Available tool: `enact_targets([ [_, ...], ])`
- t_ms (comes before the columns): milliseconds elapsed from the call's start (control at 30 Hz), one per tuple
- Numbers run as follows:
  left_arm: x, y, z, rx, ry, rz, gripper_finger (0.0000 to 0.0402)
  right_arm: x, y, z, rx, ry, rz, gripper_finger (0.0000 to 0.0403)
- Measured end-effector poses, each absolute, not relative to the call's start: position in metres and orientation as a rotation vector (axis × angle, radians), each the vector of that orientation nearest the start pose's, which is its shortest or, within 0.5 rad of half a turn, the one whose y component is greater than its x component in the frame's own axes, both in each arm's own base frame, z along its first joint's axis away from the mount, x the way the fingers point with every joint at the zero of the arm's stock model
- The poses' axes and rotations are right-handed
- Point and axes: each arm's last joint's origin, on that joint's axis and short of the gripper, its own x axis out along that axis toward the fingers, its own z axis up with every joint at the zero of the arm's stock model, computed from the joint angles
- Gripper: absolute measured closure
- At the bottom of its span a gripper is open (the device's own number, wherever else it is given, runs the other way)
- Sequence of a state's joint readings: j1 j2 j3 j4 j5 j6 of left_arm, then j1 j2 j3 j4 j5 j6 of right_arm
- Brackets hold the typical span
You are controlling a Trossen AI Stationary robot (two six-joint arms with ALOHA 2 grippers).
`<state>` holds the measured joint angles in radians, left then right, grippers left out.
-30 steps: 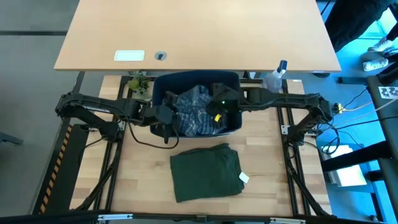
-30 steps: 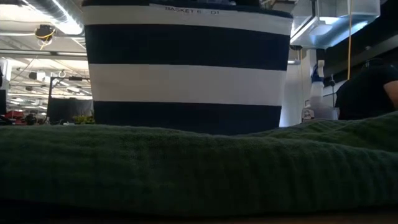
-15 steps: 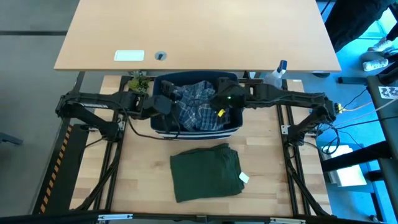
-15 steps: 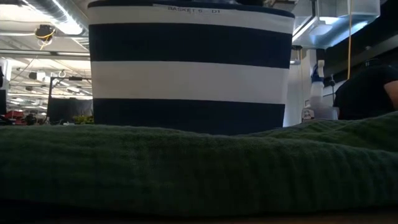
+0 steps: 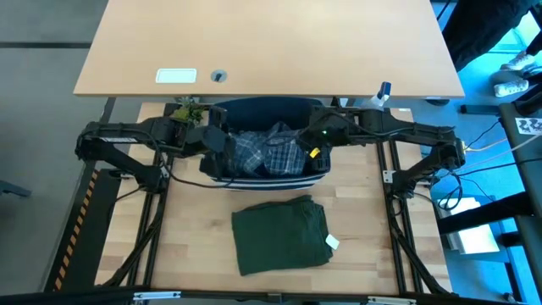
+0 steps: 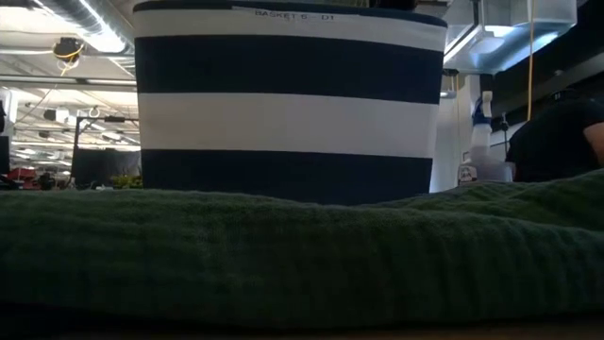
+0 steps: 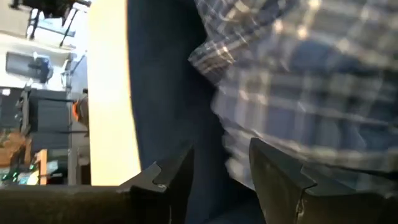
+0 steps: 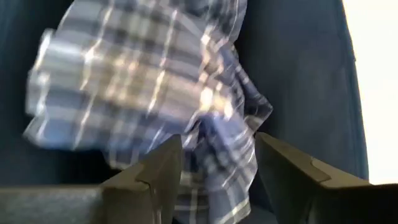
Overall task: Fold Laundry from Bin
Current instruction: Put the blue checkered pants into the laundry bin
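Both grippers have drawn apart to opposite sides of the bin since a second ago, and the plaid shirt has dropped back inside it. Seen from above, the left gripper sits at the bin's left rim and the right gripper at its right rim — each with fingers spread and nothing between them. Through the left wrist camera the shirt lies crumpled just past the parted fingers, against the navy inner wall. A folded olive-green garment rests on the wooden table in front of the bin — well clear of both arms. A spray bottle stands by the bin's far right corner.
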<state>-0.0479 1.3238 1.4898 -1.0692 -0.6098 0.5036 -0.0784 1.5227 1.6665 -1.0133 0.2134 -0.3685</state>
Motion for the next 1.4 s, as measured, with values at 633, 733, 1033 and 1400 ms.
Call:
enact_targets([
  [633, 0.265, -0.017, 0.383, 0.601, 0.834, 0.189, 0.0248, 0.328, -0.024, 0.387, -0.248, 0.786, 0.103, 0.0257],
  [733, 0.272, -0.007, 0.359, 0.593, 0.896, 0.212, 0.0249, 0.344, -0.026, 0.368, -0.247, 0.849, 0.098, 0.0281],
  [1033, 0.277, 0.043, 0.307, 0.385, 0.924, 0.171, 0.0290, 0.376, -0.057, 0.318, -0.127, 0.996, 0.086, 0.0347],
  [1400, 0.272, 0.062, 0.311, 0.334, 0.890, 0.173, 0.0319, 0.376, -0.071, 0.322, -0.052, 0.910, 0.149, 0.0388],
])
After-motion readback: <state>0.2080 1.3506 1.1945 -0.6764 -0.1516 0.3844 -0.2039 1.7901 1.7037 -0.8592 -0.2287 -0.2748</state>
